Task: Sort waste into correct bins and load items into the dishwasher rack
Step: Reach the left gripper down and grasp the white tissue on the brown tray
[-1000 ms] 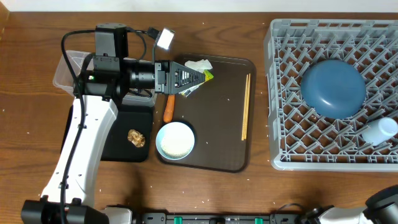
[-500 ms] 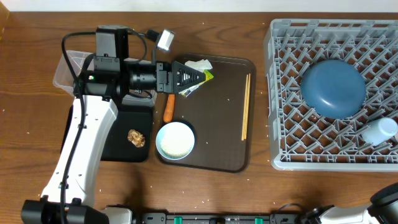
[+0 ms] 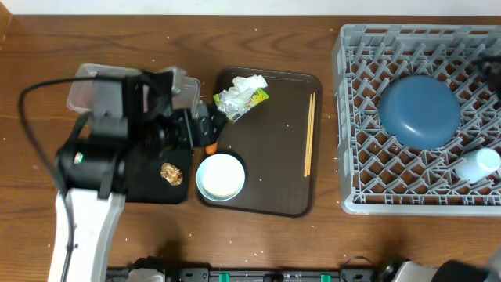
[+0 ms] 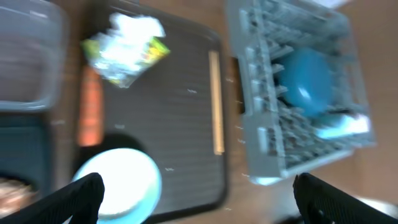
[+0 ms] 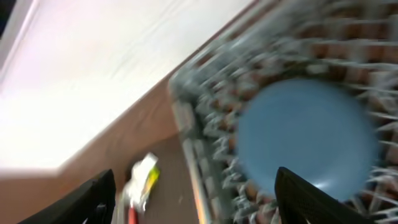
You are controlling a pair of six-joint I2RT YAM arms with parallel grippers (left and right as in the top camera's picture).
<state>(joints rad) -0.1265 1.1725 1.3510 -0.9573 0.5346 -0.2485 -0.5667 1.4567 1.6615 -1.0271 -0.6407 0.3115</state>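
Note:
The crumpled wrapper [image 3: 241,98] lies at the back of the brown serving tray [image 3: 274,180]; it also shows in the left wrist view [image 4: 124,53]. The carrot [image 4: 90,112] lies at the tray's left edge, with the rice-filled white bowl [image 3: 220,176] in front of it. The chopsticks [image 3: 308,133] lie on the tray's right side. The brown scrap [image 3: 171,173] sits in the black tray [image 3: 149,192]. The blue plate [image 3: 419,110] and a cup [image 3: 477,166] are in the rack [image 3: 352,117]. My left gripper [image 4: 196,199] is open and empty, raised over the tray's left edge. My right gripper [image 5: 199,199] is open, high above the rack [image 5: 199,118].
The clear tub [image 3: 82,90] stands at the back left, partly under my left arm. Both wrist views are motion-blurred. Bare wood table runs between the serving tray and the rack. The right arm itself is only partly in the overhead view.
My left arm has pulled back from the wrapper, swinging left and forward. The wrapper stays on the tray, now uncovered.

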